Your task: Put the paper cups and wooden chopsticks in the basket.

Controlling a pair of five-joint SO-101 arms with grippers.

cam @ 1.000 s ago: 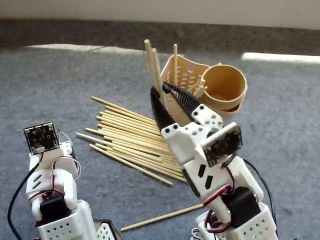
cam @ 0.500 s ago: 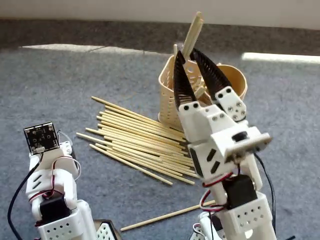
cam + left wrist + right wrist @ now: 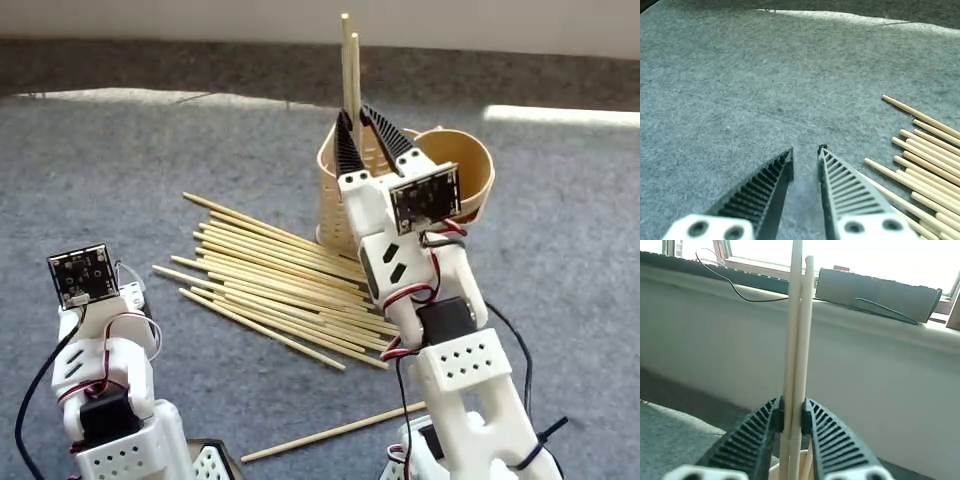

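The right gripper (image 3: 358,120) pinches two chopsticks (image 3: 349,60), now straight up over the basket (image 3: 333,205) and not tilted like before, so they look ready to drop in; the left gripper (image 3: 805,150) sits a little open and empty.

I see chopsticks (image 3: 280,285) pale bare wood, matt; basket (image 3: 330,200) smooth cream plastic; paper cups (image 3: 478,175) matt brown; table cover (image 3: 740,75) grey fuzzy cloth.
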